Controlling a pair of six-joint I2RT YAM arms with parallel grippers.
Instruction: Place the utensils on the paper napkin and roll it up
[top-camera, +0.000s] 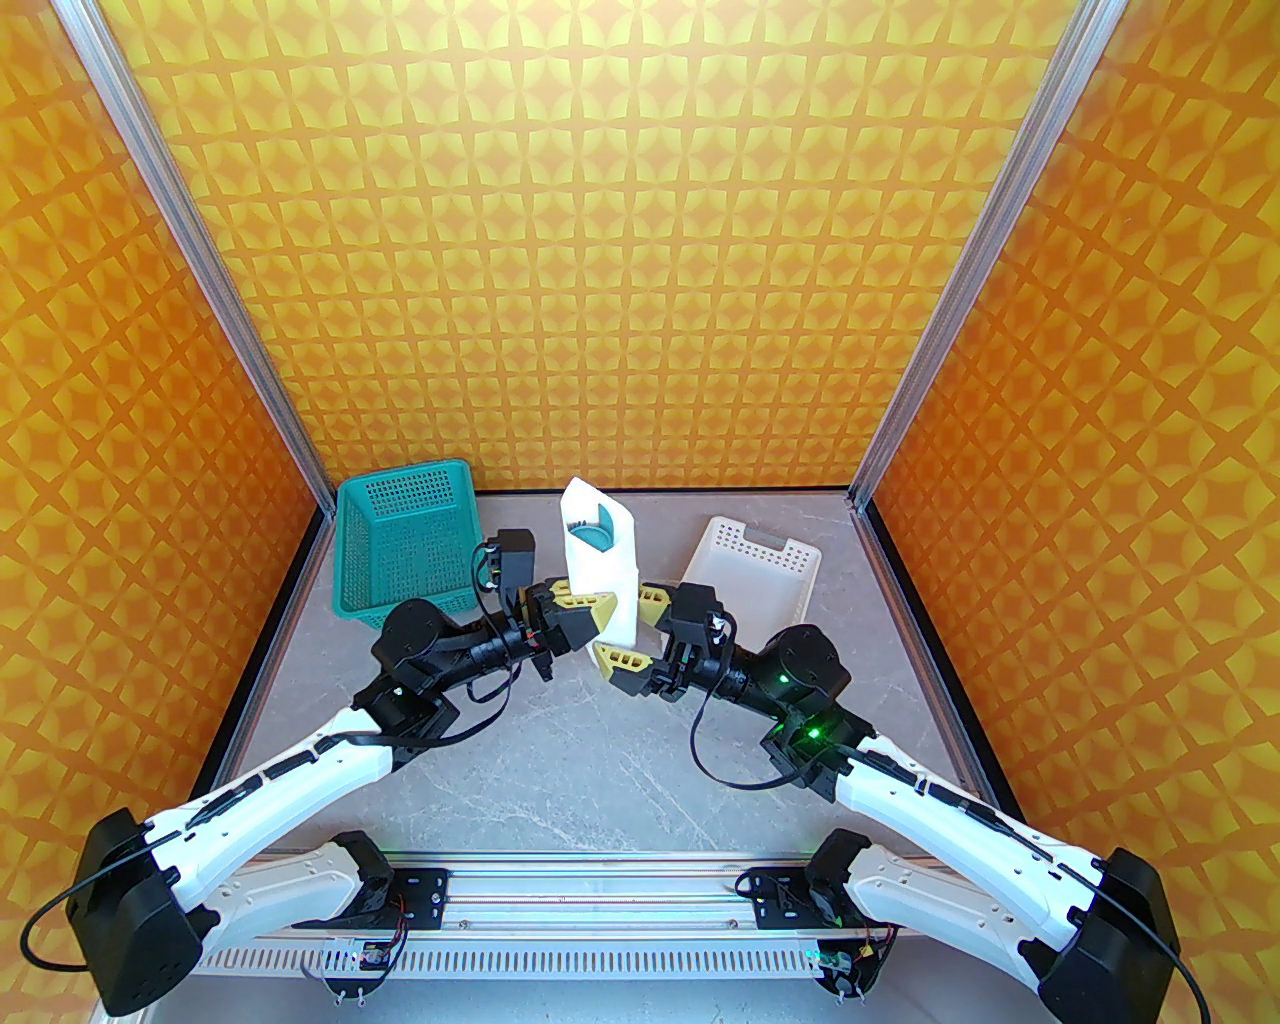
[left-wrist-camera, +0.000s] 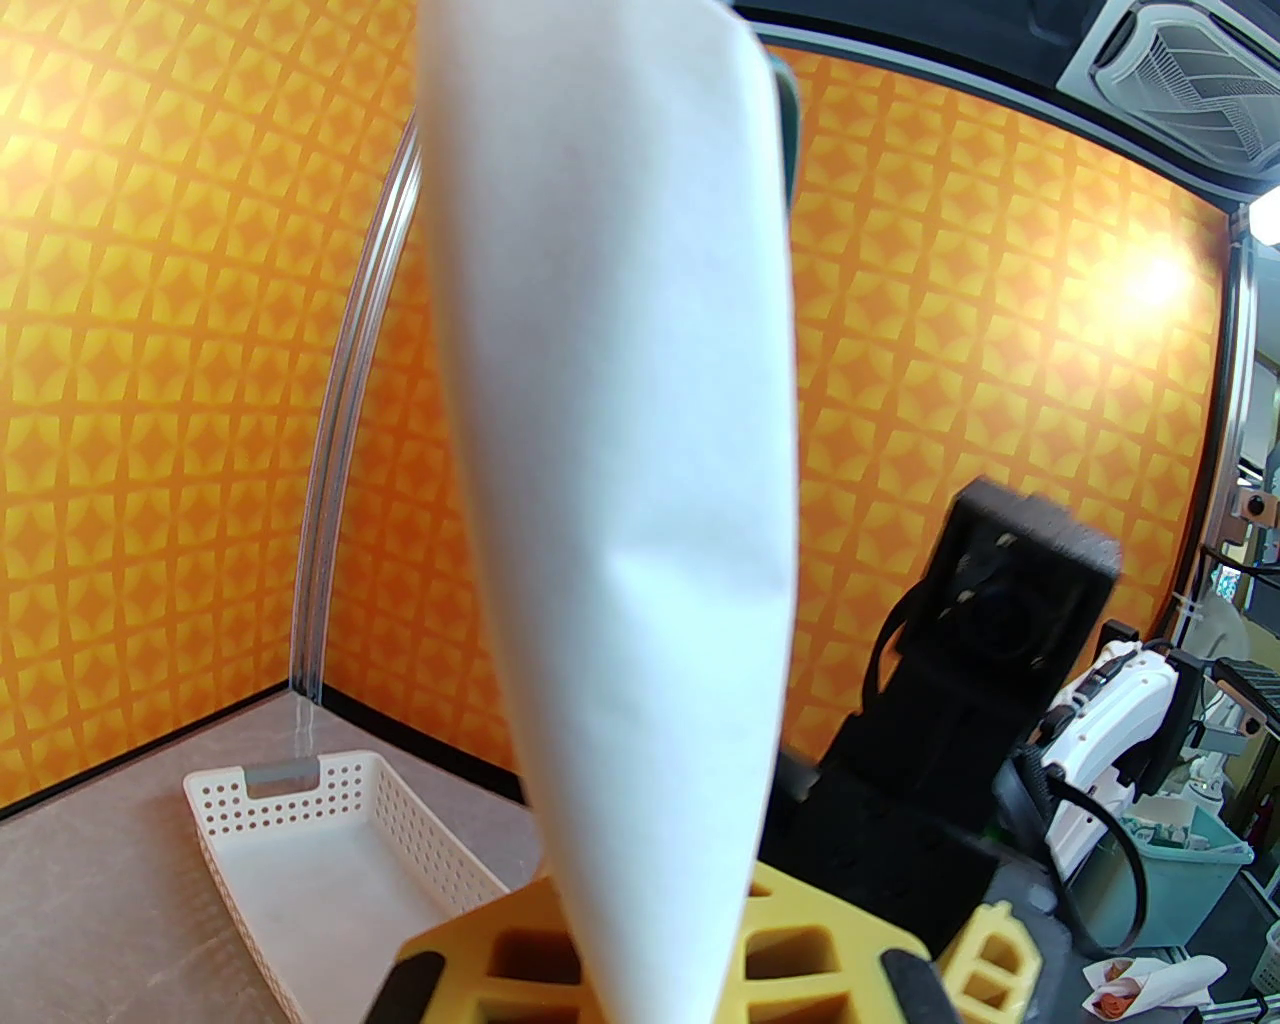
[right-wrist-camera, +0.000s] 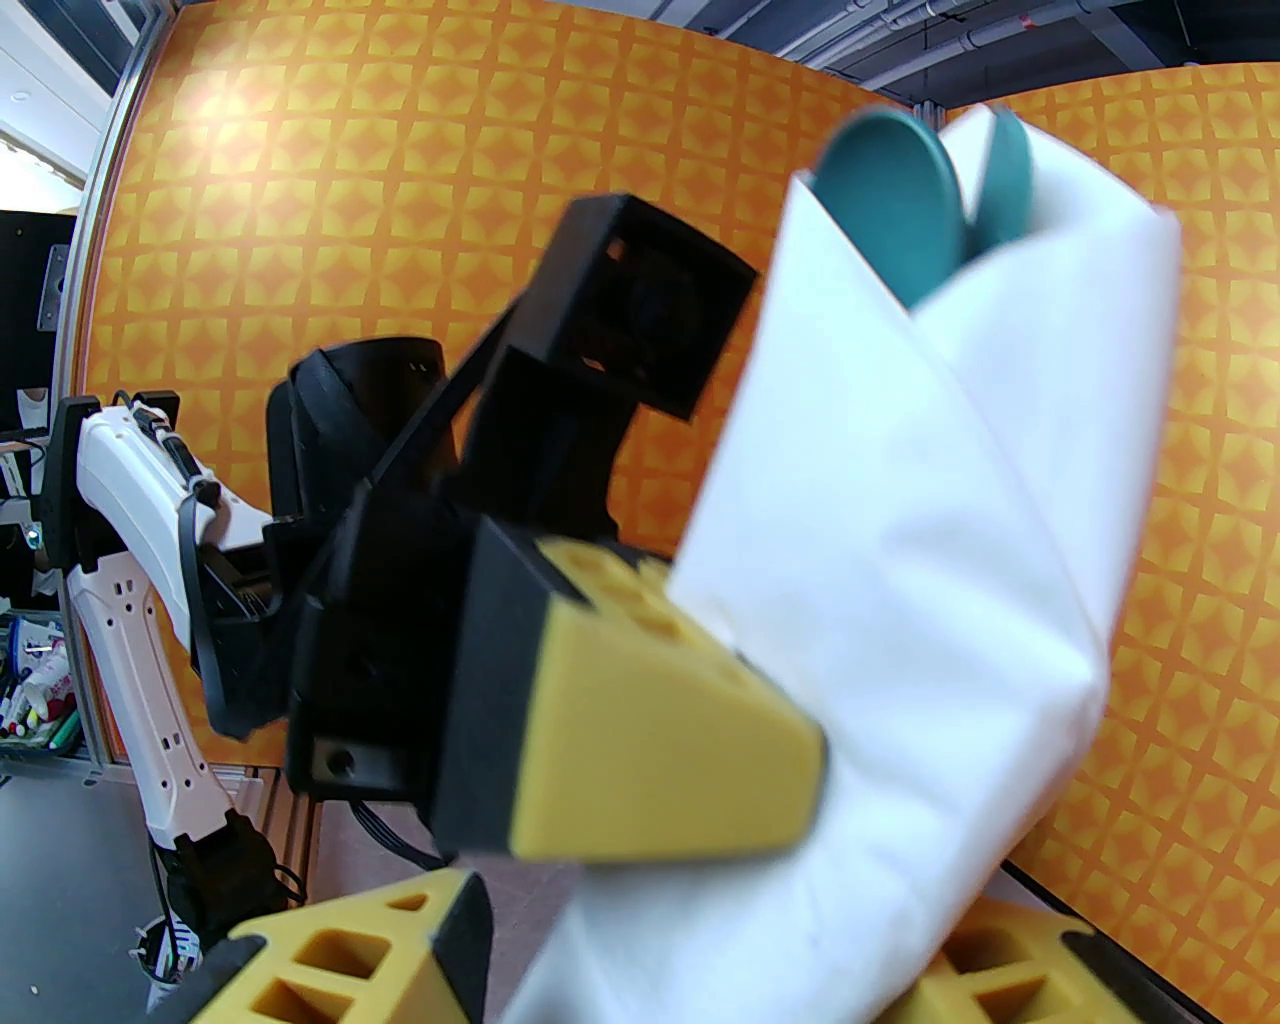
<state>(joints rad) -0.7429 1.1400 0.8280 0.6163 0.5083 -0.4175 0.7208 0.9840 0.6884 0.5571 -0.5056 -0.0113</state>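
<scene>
The paper napkin (top-camera: 600, 570) is rolled into a white tube and stands upright above the table's middle. The utensils (top-camera: 598, 537) sit inside it, with a teal spoon bowl (right-wrist-camera: 885, 215) and a second teal tip poking out of the open top. My left gripper (top-camera: 588, 618) is shut on the roll's lower part from the left, and its yellow fingers (left-wrist-camera: 520, 960) flank the paper napkin (left-wrist-camera: 620, 500). My right gripper (top-camera: 635, 632) is open on the right. The roll's lower end (right-wrist-camera: 800, 900) hangs between its yellow fingers (right-wrist-camera: 330, 960). The utensil handles are hidden inside.
A teal perforated basket (top-camera: 410, 540) stands at the back left. A white perforated tray (top-camera: 755, 575) lies at the back right, also seen as the tray (left-wrist-camera: 330, 870) below the roll. Orange patterned walls close in three sides.
</scene>
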